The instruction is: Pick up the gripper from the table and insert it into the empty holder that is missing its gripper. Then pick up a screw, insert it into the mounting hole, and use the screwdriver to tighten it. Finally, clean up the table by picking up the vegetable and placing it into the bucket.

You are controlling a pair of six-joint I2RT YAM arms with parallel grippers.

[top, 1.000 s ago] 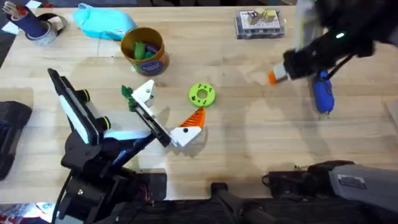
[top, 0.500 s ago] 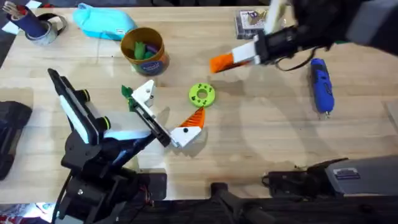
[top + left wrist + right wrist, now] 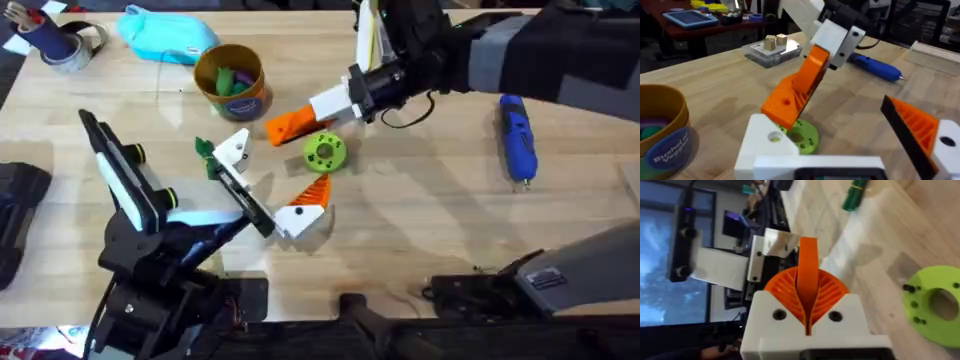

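Your right arm (image 3: 520, 50) reaches across the tabletop (image 3: 420, 220), its fingers pinching the orange gripper (image 3: 292, 123), carried base-first just above the green disc (image 3: 324, 151), toward the white holder (image 3: 232, 152), probably for insertion. Whether the left fingers are spread, you cannot tell.

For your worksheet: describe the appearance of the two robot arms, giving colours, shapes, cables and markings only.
The right arm is black with a grey link and a thin black cable looping near its wrist. The left arm is black and angular, with yellow-green rings on one joint and a pale blue-white section.
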